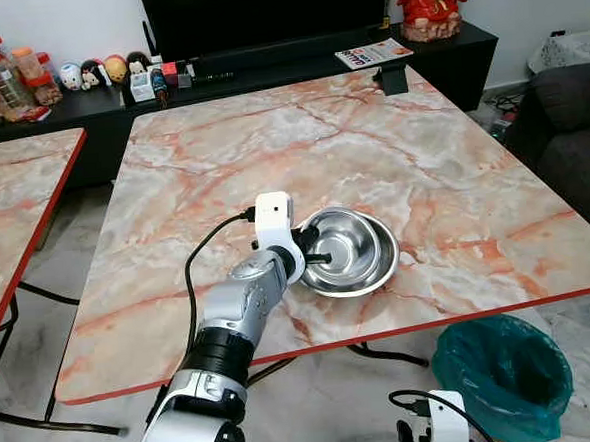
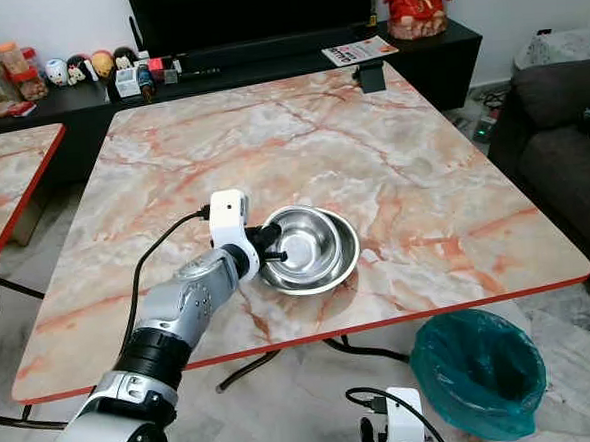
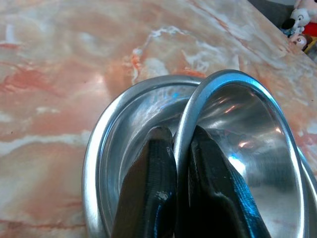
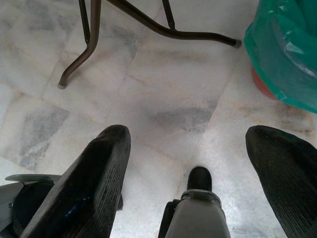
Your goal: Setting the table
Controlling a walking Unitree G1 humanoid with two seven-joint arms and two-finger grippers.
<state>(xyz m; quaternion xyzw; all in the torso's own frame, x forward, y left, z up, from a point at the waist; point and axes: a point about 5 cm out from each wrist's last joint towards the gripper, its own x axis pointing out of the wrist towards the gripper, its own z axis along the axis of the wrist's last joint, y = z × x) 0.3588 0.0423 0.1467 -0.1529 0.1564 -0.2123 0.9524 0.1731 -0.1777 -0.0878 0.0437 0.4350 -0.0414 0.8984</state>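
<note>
Two steel bowls sit nested near the front edge of the marble table (image 1: 370, 136). The upper bowl (image 3: 242, 148) is tilted inside the lower bowl (image 3: 111, 144). My left gripper (image 3: 179, 135) reaches in from the left, shut on the upper bowl's rim with one finger inside and one outside. From the head camera the bowls (image 1: 352, 248) lie just right of that gripper (image 1: 320, 256). My right gripper (image 4: 195, 144) hangs low beside the table, open over the floor and holding nothing.
A bin with a green bag (image 1: 505, 373) stands on the floor at the front right. A second marble table (image 1: 12, 188) is at the left, a dark sofa (image 1: 570, 134) at the right, and a black TV console (image 1: 266, 72) behind. Metal table legs (image 4: 163, 25) cross the floor.
</note>
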